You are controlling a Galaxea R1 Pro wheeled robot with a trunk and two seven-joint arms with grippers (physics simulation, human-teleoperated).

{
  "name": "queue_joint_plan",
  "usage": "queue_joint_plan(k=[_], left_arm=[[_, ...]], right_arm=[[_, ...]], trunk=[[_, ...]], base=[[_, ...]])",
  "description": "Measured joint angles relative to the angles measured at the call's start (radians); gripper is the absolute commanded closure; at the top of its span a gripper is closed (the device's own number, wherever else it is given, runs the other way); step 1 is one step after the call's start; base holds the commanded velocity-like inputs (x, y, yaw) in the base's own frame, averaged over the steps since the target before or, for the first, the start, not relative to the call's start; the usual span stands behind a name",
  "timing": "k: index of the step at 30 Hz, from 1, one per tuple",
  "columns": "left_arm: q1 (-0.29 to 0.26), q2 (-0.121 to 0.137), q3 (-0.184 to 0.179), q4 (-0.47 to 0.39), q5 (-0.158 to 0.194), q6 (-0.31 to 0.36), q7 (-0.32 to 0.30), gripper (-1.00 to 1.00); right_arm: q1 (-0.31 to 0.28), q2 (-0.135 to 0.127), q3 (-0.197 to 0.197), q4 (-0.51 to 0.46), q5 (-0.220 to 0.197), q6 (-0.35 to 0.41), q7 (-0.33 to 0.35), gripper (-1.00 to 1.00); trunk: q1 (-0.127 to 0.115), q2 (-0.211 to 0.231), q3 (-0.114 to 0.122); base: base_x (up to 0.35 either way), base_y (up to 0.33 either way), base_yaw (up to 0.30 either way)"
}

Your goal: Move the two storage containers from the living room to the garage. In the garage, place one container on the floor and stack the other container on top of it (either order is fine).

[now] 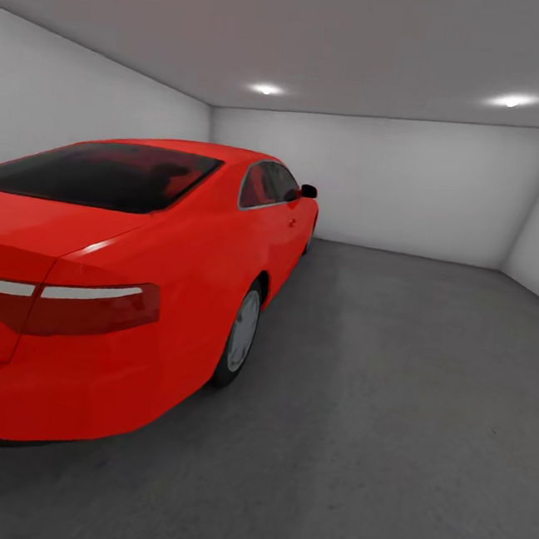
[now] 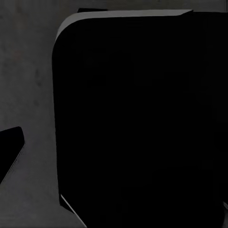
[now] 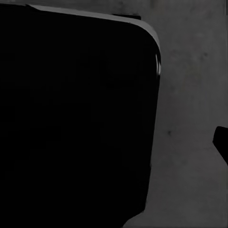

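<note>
I am in the garage, with its dark grey concrete floor point(image 1: 388, 400) stretching ahead and to the right. The two storage containers are out of view, and so is the living room. In the left wrist view a large black rounded body point(image 2: 142, 118) hangs over the grey floor point(image 2: 28, 71), with a small dark tip point(image 2: 12, 147) at the frame's edge. The right wrist view is much the same: a black rounded body point(image 3: 71, 118), grey floor point(image 3: 194, 95) and a dark tip point(image 3: 222, 142) at the edge. Neither view shows how the jaws stand.
A red car point(image 1: 133, 287) stands close on the left, its rear corner and rear wheel point(image 1: 242, 332) nearest to me. White-grey walls point(image 1: 412, 194) close the room at the back and sides. Open floor runs along the car's right side to the back wall.
</note>
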Motion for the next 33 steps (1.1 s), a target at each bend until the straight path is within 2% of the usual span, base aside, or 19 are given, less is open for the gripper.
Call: queue_joint_plan(k=[7,8,9,33], left_arm=[[0.000,0.007,-0.005,0.001,0.000,0.001,0.000,-1.00],[0.000,0.010,-0.006,0.001,-0.002,0.001,0.002,-1.00],[0.000,0.011,-0.006,0.001,-0.003,0.000,0.003,-1.00],[0.000,0.011,-0.009,0.001,-0.005,0.000,0.007,-1.00]], right_arm=[[0.000,0.000,-0.001,0.006,-0.003,-0.038,0.000,-1.00],[0.000,0.000,-0.001,0.008,-0.004,-0.079,0.000,-1.00],[0.000,0.000,-0.001,0.008,-0.004,-0.082,0.000,-1.00],[0.001,0.000,-0.002,0.011,-0.016,-0.097,0.000,-1.00]], trunk=[[0.000,0.000,0.000],[0.000,0.000,0.000],[0.000,0.000,0.000],[0.000,0.000,0.000]], base=[[0.000,0.000,-0.286],[0.000,0.000,-0.288],[0.000,0.000,-0.289],[0.000,0.000,-0.296]])
